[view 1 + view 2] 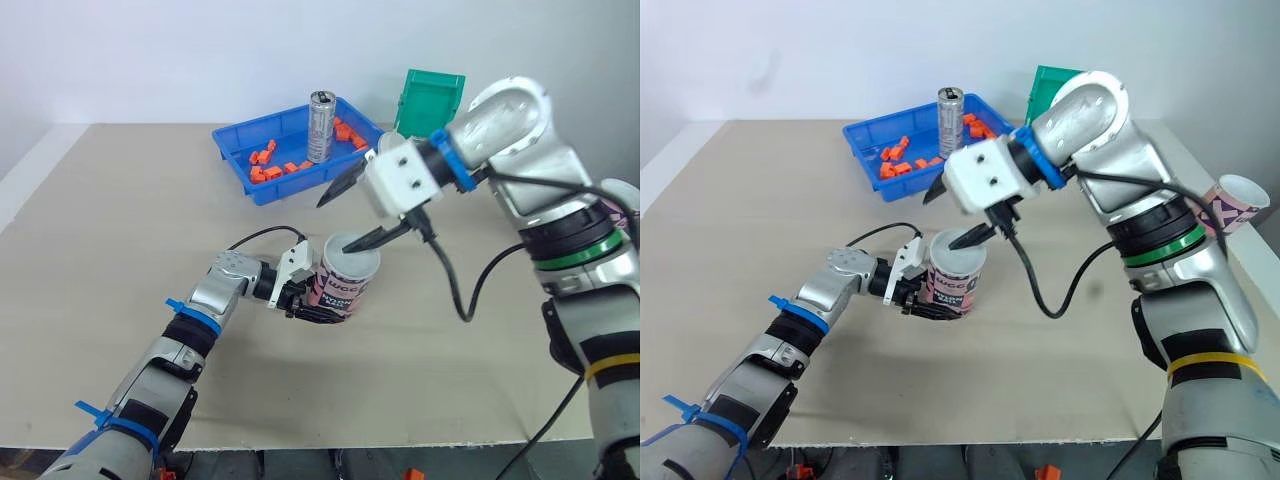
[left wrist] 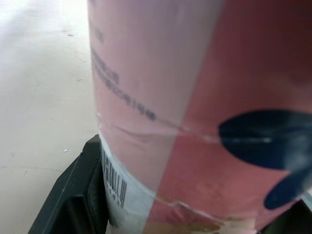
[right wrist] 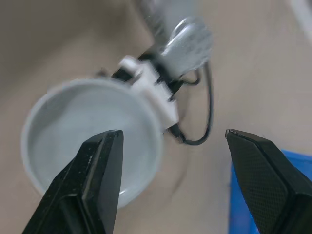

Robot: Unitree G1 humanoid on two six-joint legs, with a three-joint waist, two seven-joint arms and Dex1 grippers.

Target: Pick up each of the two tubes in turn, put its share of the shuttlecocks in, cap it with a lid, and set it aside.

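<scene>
Head view: your left tool [image 1: 318, 305] grips the pink cardboard tube [image 1: 345, 285], upright over the beige tabletop [image 1: 120, 220].
Left wrist view: a black finger [image 2: 73, 195] touches the tube wall.
Right wrist view: your right tool [image 3: 173, 135] gapes wide over the tube's top.

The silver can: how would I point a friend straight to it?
Look to the far side of the tan table, where a blue tray sits. The silver can stands upright inside it. It is the only tall, shiny thing there, among small orange pieces.
</scene>
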